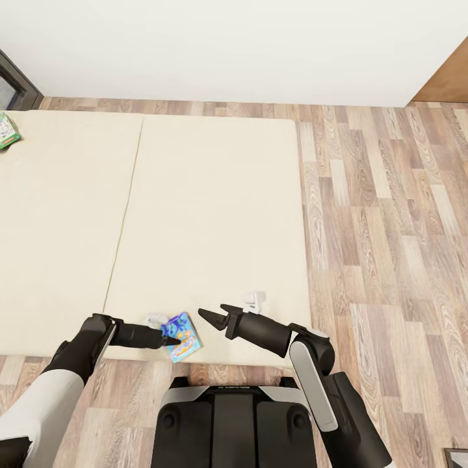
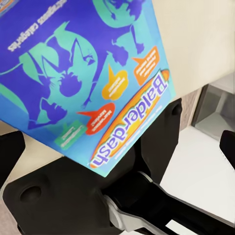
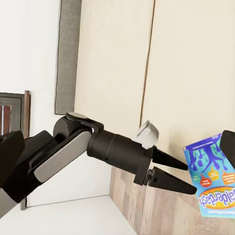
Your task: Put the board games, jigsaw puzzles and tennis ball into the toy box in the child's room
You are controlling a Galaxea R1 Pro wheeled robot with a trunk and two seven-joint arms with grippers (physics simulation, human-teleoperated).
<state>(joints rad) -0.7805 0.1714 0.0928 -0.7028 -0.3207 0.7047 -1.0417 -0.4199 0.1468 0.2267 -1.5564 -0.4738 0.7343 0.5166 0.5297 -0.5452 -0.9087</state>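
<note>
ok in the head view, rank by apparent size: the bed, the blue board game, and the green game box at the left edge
1. bed, by far the largest.
2. blue board game.
3. green game box; it is cropped by the frame and farther away, so this ranking is unsure.

The beige bed [image 1: 208, 214] carries a green-white board game [image 1: 6, 130] at its far left edge.

Second board game [image 1: 8, 130] (far-left bed) cut off.

The blue board game [image 2: 83, 73] reads "Balderdash" (smaller print on it is illegible).
</note>
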